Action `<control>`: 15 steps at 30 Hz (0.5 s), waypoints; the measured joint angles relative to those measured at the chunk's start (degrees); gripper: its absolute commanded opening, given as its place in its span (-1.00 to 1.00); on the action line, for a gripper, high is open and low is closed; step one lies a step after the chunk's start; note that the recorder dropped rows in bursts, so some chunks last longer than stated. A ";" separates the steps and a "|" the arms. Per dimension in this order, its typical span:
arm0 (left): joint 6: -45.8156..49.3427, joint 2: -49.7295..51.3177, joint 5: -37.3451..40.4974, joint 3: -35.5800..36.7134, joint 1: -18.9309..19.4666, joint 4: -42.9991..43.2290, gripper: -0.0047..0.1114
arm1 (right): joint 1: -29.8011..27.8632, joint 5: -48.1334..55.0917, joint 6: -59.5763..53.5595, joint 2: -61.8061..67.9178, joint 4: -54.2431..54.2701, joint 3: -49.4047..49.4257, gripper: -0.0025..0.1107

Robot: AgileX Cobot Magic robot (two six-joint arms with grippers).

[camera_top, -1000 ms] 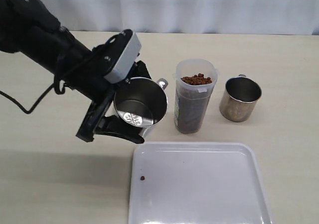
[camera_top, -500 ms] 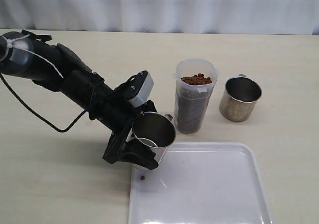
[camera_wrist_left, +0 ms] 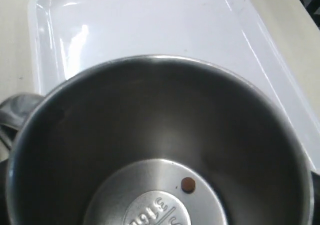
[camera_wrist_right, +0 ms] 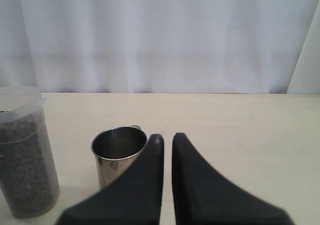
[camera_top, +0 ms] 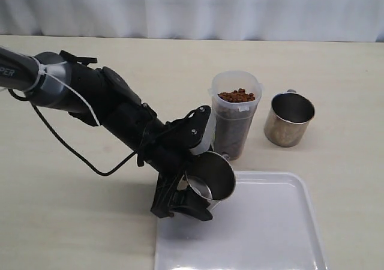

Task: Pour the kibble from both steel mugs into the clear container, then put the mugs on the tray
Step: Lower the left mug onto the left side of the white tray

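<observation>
My left gripper [camera_top: 191, 201] is shut on a steel mug [camera_top: 210, 175], held slightly tilted over the far-left corner of the white tray [camera_top: 264, 234]. In the left wrist view this mug [camera_wrist_left: 160, 135] fills the frame, with a single kibble pellet [camera_wrist_left: 188, 184] on its stamped bottom and the tray [camera_wrist_left: 150, 20] beyond its rim. The clear container [camera_top: 235, 117] stands behind the tray, filled almost to the top with kibble [camera_top: 236, 95]. The second steel mug [camera_top: 289, 119] stands upright to its right and looks empty. My right gripper [camera_wrist_right: 167, 137] is shut on nothing, pointing past that mug [camera_wrist_right: 117, 155] and the container [camera_wrist_right: 24, 155].
The left arm [camera_top: 90, 99] and its cable [camera_top: 78, 156] stretch across the left of the beige table [camera_top: 336, 72]. A white curtain [camera_top: 192, 9] closes off the back. The right arm is outside the exterior view.
The left arm has carried the mug down and to the right, from beside the container to over the tray's far-left corner. A stray pellet on the tray is now covered.
</observation>
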 measured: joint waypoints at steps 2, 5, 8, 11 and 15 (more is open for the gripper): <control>0.00 0.00 -0.84 0.00 0.00 0.00 -0.92 | 0.00 0.00 0.00 0.00 0.00 0.00 -0.87; 0.00 0.35 -1.38 0.00 0.00 -0.10 -0.92 | 0.00 0.00 0.00 0.00 0.00 0.00 -0.87; 0.00 1.45 -1.49 -0.10 0.00 -0.10 -0.91 | 0.00 0.00 0.00 0.00 0.00 0.00 -0.87; 0.00 2.17 -1.39 -0.10 0.00 -0.66 -0.73 | 0.00 0.00 0.00 0.00 0.00 0.00 -0.87; 0.00 2.16 -1.49 -0.10 0.00 -1.14 -0.25 | 0.00 0.00 0.00 0.00 0.00 0.00 -0.87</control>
